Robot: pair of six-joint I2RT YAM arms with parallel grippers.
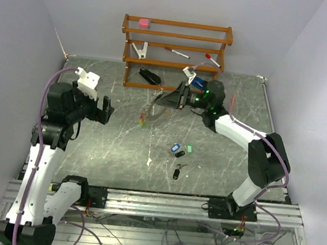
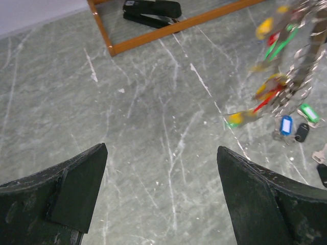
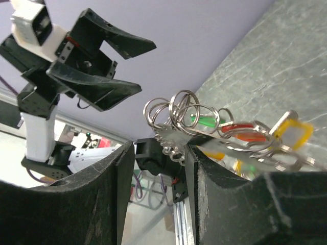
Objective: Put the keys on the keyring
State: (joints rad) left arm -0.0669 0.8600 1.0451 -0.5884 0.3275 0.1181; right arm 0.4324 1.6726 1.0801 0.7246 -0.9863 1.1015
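No writing could be read anywhere; the tags on the keys (image 1: 179, 153) were too small for any lettering to show. The surface (image 1: 108, 152) was a dark grey-green slab veined with pale streaks like marble. Plain pale lilac walls closed it in at the back and on both sides, and a metal rail (image 1: 161, 202) ran along the near edge. Two arms stood there. The left pincer (image 2: 162, 153) was released, its two dark fingers spread wide above bare surface with nothing between them. The right pincer (image 3: 158, 153) was grasping the keyring (image 3: 176, 115), lifted clear of the surface near the middle. Several silvery rings bunched between its fingers, and red, yellow and green tags hung from them. Four loose keys lay on the surface toward the near right, apart from the raised keyring. One blue key (image 1: 175, 147) and one green key (image 1: 189, 148) lay side by side. One black key (image 1: 180, 154) sat just beside the blue one. A second black key (image 1: 176, 173) lay a little nearer the rail. One wooden rack (image 1: 177, 37) stood against the back wall. It carried one pink block (image 1: 144, 23) on its top shelf. One white clip (image 1: 140, 49) and two red-capped pens (image 1: 176, 52) rested on the shelf below. One black stapler (image 1: 150, 76) lay on the surface inside the rack's bottom frame.
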